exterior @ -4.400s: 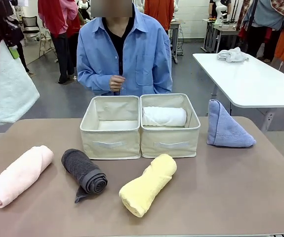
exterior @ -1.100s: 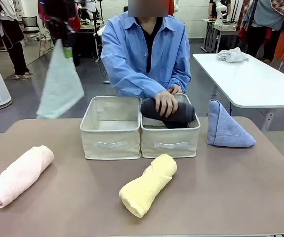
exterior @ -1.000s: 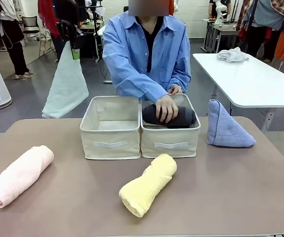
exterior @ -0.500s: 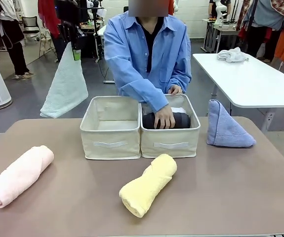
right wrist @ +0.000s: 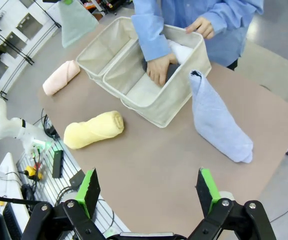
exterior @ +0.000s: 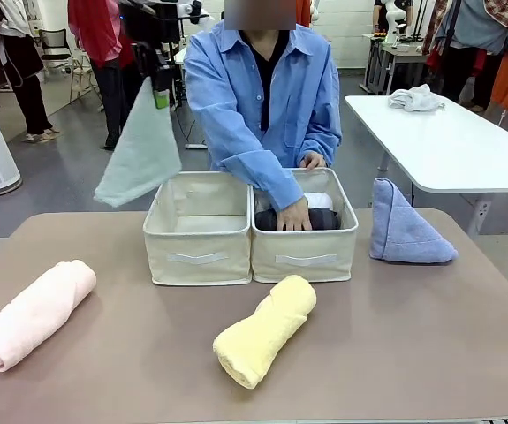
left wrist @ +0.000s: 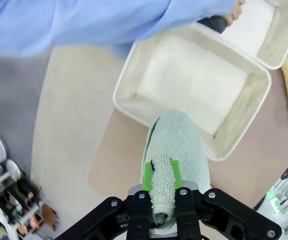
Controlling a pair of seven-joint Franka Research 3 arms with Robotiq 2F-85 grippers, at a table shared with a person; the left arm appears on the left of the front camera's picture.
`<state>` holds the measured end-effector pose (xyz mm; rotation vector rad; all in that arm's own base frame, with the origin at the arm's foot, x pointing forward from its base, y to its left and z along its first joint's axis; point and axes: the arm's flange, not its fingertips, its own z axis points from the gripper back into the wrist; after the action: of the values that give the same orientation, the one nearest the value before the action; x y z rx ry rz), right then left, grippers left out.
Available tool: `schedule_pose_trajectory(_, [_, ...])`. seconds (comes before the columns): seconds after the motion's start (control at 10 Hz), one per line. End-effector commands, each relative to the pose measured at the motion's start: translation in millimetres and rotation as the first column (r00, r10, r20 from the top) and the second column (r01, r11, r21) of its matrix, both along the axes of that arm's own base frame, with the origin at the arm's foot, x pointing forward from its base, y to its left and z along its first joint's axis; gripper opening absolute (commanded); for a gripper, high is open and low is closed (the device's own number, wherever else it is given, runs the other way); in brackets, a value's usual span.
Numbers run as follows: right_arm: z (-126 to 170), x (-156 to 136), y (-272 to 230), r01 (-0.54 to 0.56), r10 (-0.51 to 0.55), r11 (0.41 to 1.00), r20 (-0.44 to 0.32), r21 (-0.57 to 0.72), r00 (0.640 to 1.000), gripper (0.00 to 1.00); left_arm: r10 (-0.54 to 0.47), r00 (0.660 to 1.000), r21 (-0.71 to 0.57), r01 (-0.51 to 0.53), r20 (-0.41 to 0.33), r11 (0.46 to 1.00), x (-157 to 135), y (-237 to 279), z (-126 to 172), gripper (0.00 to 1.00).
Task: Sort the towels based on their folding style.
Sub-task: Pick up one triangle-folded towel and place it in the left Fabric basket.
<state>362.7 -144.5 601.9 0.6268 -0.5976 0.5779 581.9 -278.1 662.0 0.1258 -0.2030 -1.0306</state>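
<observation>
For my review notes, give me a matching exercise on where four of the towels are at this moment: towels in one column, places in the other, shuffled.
Towels:
1. sage-green towel
2. dark grey roll
3. yellow roll
4. lavender-blue triangle fold

Places:
A. lying on the table, in front of the right bin
B. on the table, to the right of the right bin
C. hanging from the shut left gripper
D. in the right bin, under the person's hand

Pairs: 1-C, 2-D, 3-A, 4-B.

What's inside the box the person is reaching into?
A dark grey rolled towel under the person's hand, and a white roll behind it. The front of the box hides their lower parts.
</observation>
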Motion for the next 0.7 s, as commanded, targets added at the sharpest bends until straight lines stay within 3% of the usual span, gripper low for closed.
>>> schedule_pose_trajectory(0.0, [-1, 1, 1, -0.004, 0.003, 1.0, 0.011, 0.019, 1.0, 1.0, -0.121, 0.993, -0.039, 0.121, 0.015, 0.992, -12, -9, -9, 0.15])
schedule_pose_trajectory(0.4, [-1, 1, 1, -0.004, 0.003, 1.0, 0.011, 0.019, 1.0, 1.0, -0.283, 0.957, -0.077, 0.287, 0.059, 0.955, -9, -47, -30, 0.15])
schedule_pose_trajectory(0.5, [-1, 1, 1, -0.004, 0.003, 1.0, 0.011, 0.019, 1.0, 1.0, -0.303, 0.953, -0.056, 0.304, 0.026, 0.951, -11, -47, -32, 0.15])
schedule_pose_trajectory(0.6, [-1, 1, 1, -0.004, 0.003, 1.0, 0.011, 0.019, 1.0, 1.0, -0.308, 0.945, 0.08, 0.318, -0.114, 0.945, -34, -21, -11, 0.15])
